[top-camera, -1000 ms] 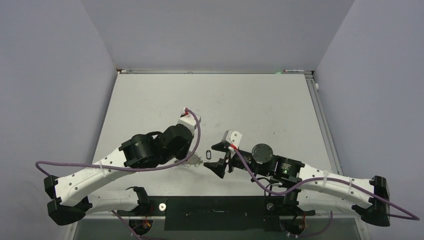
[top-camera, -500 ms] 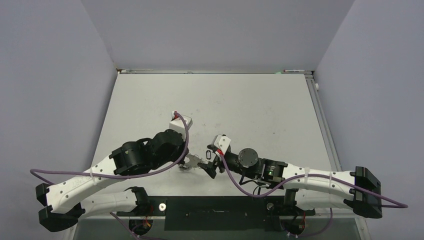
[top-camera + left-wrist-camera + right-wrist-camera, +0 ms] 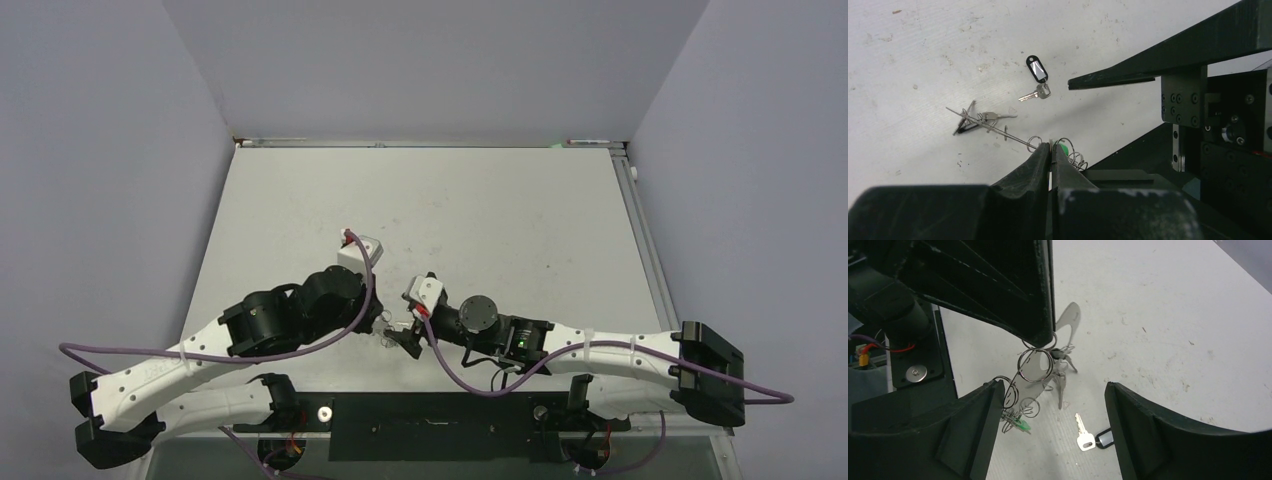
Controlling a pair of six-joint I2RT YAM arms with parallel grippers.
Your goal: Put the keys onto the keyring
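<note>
left jaws are pinched shut on the keyring (image 3: pixel 1035 365), gripping its wire loop at their very tip. its coils and green piece (image 3: pixel 1062 148) sit just beside that tip, and a small bunch of keys (image 3: pixel 979 119) trails beyond it over the surface (image 3: pixel 923 60). right jaws stand wide apart, holding nothing, with the keyring in the gap between them. a loose key (image 3: pixel 1083 437) with a black tag (image 3: pixel 1037 70) lies on the surface past the left tip.

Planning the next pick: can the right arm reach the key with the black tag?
Probably yes: the right gripper is open, the key lies uncovered ahead of it, though the keyring in the left gripper hangs close.
</note>
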